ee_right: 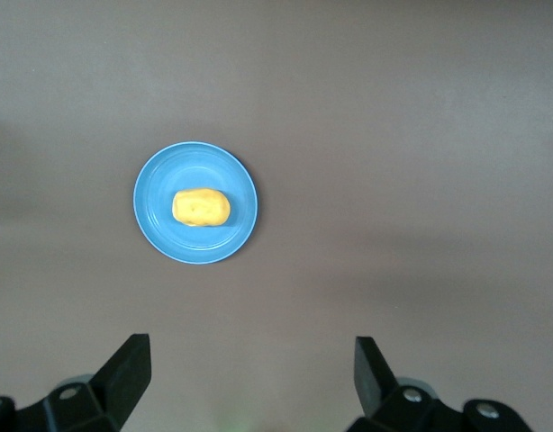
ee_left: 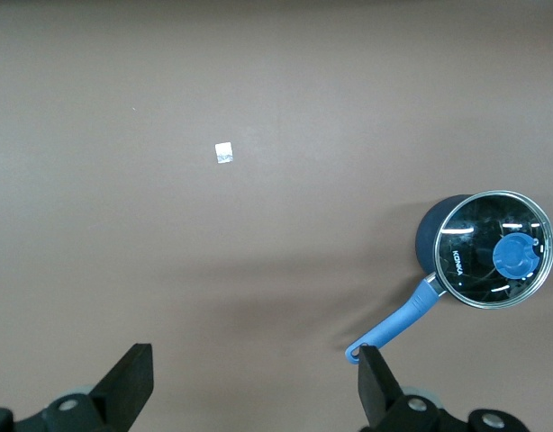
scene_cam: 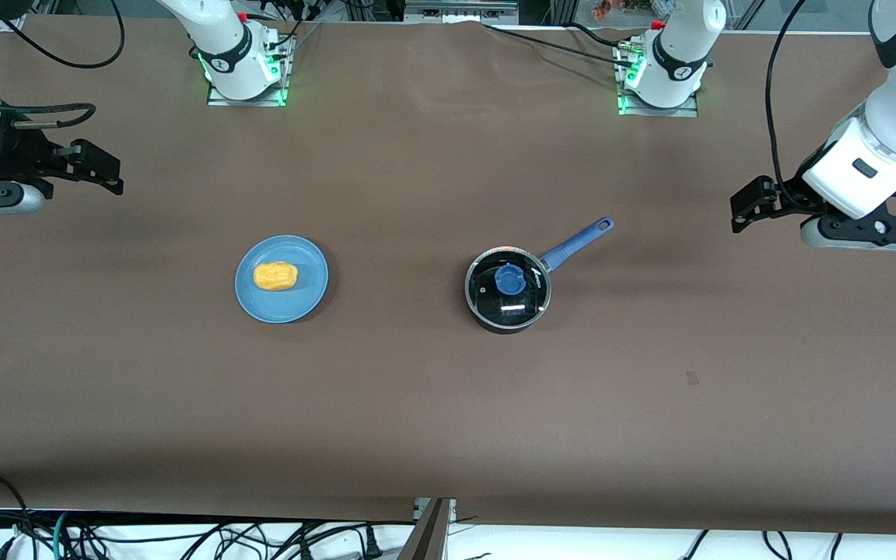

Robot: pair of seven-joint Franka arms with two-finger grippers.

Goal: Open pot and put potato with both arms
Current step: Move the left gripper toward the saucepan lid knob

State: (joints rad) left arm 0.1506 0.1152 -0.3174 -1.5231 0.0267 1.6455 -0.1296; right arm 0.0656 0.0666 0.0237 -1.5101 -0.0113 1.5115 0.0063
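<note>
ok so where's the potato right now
The potato lies on the blue plate, toward the right arm's end of the table, apart from the lidded pot.

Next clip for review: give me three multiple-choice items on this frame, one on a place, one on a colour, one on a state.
1. Where is the potato?
A. on the plate
B. in the pot
C. on the bare table

2. What colour is the lid's knob?
A. red
B. blue
C. white

3. What is the state of the pot?
A. lid off
B. tipped over
C. lid on

Key: 1 A, it lies mid-plate. 2 B, blue like the handle. 3 C, the glass lid covers the rim. The left claw and the right claw are open, each above its own end of the table.
</note>
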